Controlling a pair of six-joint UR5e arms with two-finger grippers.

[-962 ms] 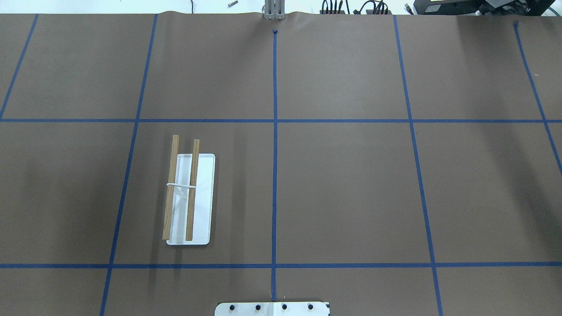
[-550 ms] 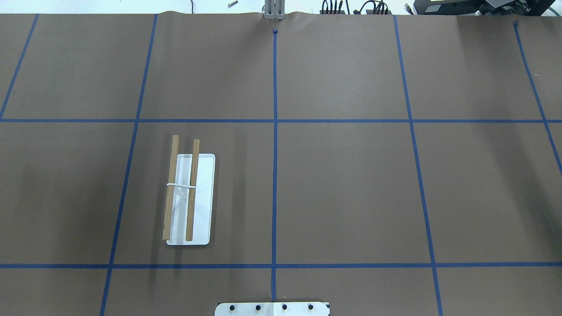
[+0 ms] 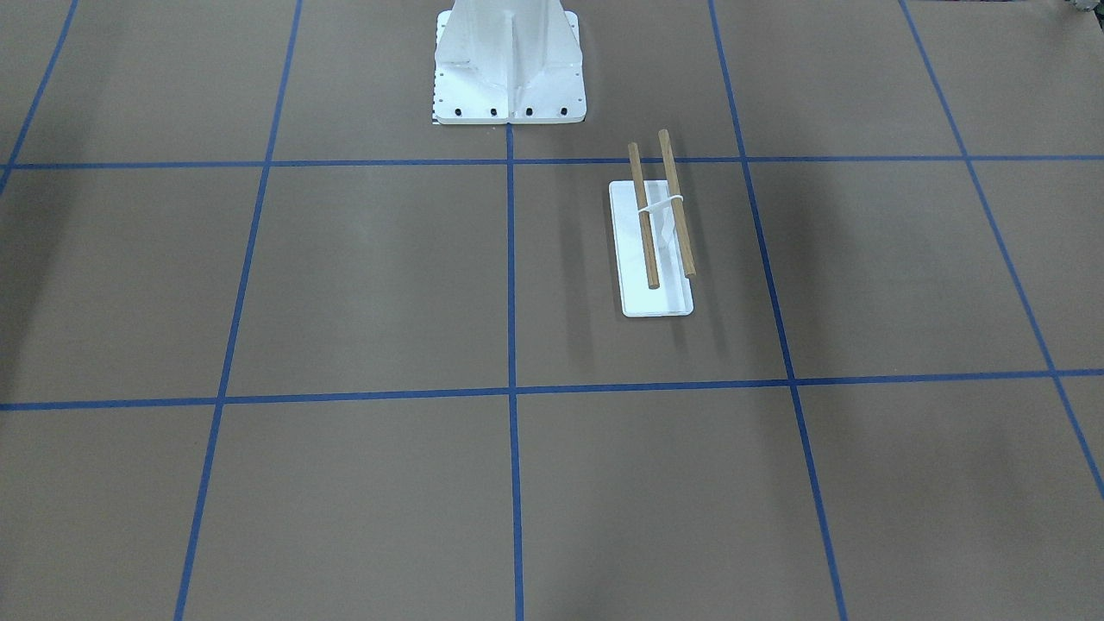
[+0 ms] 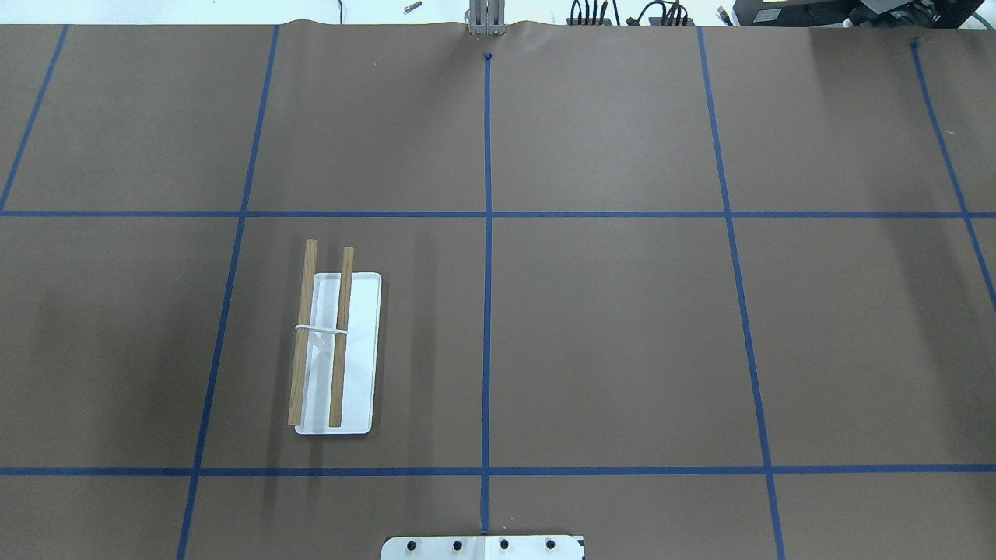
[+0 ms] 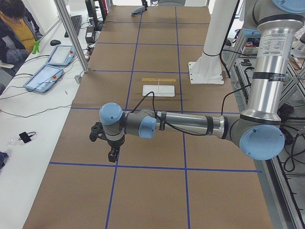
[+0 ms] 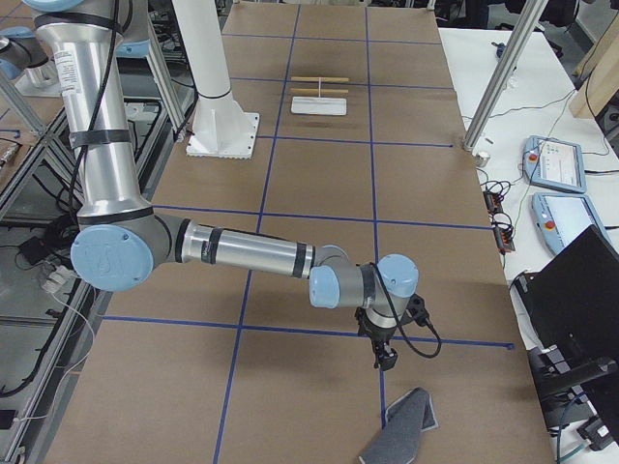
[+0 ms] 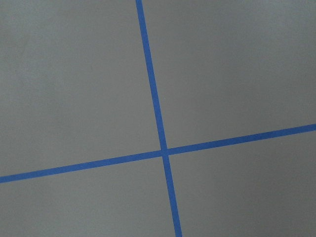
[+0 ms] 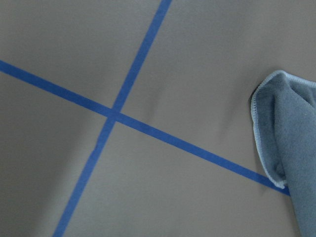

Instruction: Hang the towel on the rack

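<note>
The rack [image 4: 334, 350] stands on the brown table, two wooden dowels over a flat white base; it also shows in the front view [image 3: 660, 233] and both side views [image 5: 159, 88] [image 6: 319, 97]. The dark grey towel [image 6: 401, 425] lies crumpled at the table's right end, its light stitched edge in the right wrist view [image 8: 291, 143]. My right gripper [image 6: 385, 362] points down well above the table, a little short of the towel. My left gripper [image 5: 112, 155] hangs over the table's left end, far from the rack. I cannot tell whether either is open.
The white bolted pedestal [image 3: 509, 60] stands at the robot's side of the table, also seen in the overhead view [image 4: 482, 547]. Blue tape lines grid the brown table. An operator [image 5: 14, 24] and teach pendants [image 5: 47, 76] [image 6: 556, 159] are on the side bench.
</note>
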